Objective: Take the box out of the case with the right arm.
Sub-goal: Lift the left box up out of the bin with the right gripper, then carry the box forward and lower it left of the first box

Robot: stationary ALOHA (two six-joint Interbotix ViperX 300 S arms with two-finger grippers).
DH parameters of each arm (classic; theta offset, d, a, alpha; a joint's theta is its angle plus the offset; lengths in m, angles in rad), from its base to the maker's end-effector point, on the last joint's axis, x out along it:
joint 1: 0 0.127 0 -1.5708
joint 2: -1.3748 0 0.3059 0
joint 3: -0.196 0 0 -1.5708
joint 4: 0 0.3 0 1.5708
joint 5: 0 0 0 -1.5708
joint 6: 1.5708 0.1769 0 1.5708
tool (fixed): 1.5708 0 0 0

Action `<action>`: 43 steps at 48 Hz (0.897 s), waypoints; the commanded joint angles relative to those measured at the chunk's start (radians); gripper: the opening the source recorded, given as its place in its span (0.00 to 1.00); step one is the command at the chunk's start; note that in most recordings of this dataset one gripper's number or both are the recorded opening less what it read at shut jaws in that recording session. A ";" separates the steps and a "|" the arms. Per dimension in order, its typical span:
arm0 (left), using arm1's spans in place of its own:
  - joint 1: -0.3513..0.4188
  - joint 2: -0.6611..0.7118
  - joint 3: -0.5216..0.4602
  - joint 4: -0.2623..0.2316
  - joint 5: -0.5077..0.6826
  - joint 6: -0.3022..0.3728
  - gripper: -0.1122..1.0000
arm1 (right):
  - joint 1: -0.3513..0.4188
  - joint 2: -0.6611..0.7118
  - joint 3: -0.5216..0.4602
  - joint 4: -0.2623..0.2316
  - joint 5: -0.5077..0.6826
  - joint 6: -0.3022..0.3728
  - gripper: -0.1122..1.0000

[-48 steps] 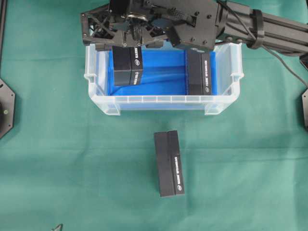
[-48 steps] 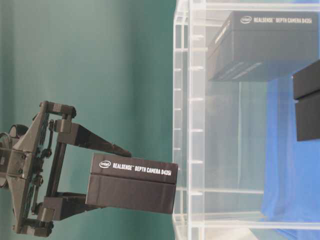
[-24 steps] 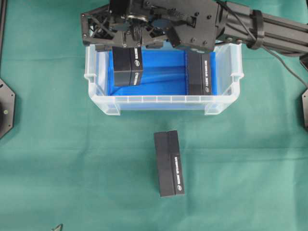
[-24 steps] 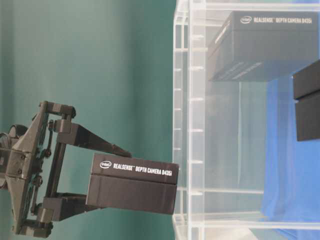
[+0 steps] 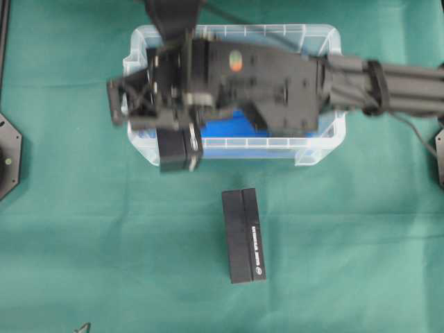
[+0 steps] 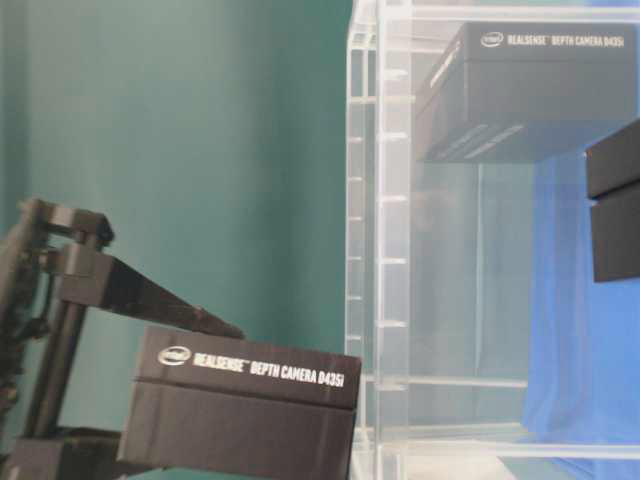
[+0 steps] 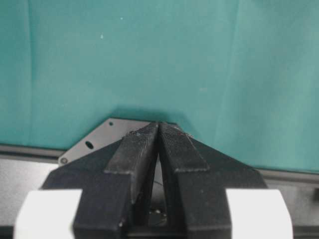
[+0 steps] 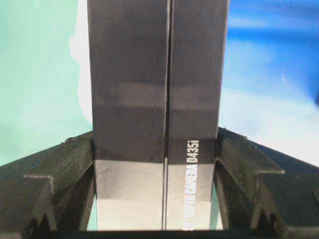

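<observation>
My right gripper [image 5: 177, 135] is shut on a black box [image 5: 173, 158] and holds it in the air over the front left rim of the clear case [image 5: 326, 132]. In the right wrist view the box [image 8: 157, 89] fills the gap between both fingers [image 8: 70, 164], with green cloth to its left and the blue lining to its right. From table level, the held box [image 6: 245, 410] hangs left of the case's wall [image 6: 365, 250]. The left gripper [image 7: 158, 128] is shut on nothing above the cloth.
Another black box [image 5: 244, 236] lies on the green cloth in front of the case. Through the clear wall I see one box [image 6: 530, 95] inside. My right arm [image 5: 291, 80] covers most of the case from above.
The right gripper has carried the box forward, from over the case's left end to over its front rim. The left gripper and the box on the cloth have not moved.
</observation>
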 commanded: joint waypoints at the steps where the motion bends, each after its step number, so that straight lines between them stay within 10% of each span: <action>1: 0.002 0.006 -0.026 -0.002 -0.003 -0.002 0.12 | 0.048 -0.063 -0.031 -0.014 0.014 0.025 0.71; 21: 0.002 0.005 -0.025 -0.002 -0.002 -0.002 0.12 | 0.193 -0.061 -0.037 -0.021 0.026 0.175 0.71; 43: 0.002 0.005 -0.025 0.000 -0.003 -0.002 0.12 | 0.196 -0.028 -0.032 -0.051 0.048 0.187 0.71</action>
